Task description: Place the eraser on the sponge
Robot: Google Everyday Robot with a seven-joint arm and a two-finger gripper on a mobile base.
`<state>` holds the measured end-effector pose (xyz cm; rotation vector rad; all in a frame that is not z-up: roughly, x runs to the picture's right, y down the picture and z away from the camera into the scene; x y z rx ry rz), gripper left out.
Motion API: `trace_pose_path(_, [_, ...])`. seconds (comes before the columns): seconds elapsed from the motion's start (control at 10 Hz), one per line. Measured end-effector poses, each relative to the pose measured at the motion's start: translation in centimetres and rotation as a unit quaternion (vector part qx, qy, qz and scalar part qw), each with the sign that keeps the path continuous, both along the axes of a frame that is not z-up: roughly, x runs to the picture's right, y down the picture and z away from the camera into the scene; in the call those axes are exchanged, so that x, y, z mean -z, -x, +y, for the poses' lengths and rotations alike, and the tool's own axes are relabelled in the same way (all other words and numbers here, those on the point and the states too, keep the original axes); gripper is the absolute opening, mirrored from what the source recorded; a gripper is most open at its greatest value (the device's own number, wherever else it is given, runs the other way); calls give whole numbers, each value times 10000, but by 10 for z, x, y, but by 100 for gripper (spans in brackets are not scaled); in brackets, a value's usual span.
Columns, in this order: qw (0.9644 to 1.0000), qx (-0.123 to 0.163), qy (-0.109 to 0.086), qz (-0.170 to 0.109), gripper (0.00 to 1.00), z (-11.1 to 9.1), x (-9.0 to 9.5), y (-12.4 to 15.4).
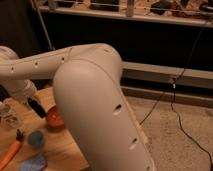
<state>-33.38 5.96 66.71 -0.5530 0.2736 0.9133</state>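
Note:
My white arm fills the middle of the camera view and reaches left to the gripper [31,102], which hangs over the table's left part just beside the red bowl [54,120]. A short black piece [36,108] sticks down from the gripper's end; I cannot tell if it is the eraser. The light blue sponge [33,163] lies flat at the bottom left edge, below the gripper and partly cut off.
A small round blue cup [35,138] stands between bowl and sponge. An orange carrot [10,153] lies at the far left, with a clear glass [10,115] behind it. The wooden table [67,145] is mostly hidden by my arm. Cables [180,125] trail on the floor at right.

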Motion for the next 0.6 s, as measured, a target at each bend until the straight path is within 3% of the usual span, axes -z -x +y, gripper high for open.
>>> trace_pose_path(0.3, [9970, 494, 292, -519, 20, 28, 35, -19])
trace_pose_path(0.6, [9910, 936, 348, -893, 20, 48, 63, -33])
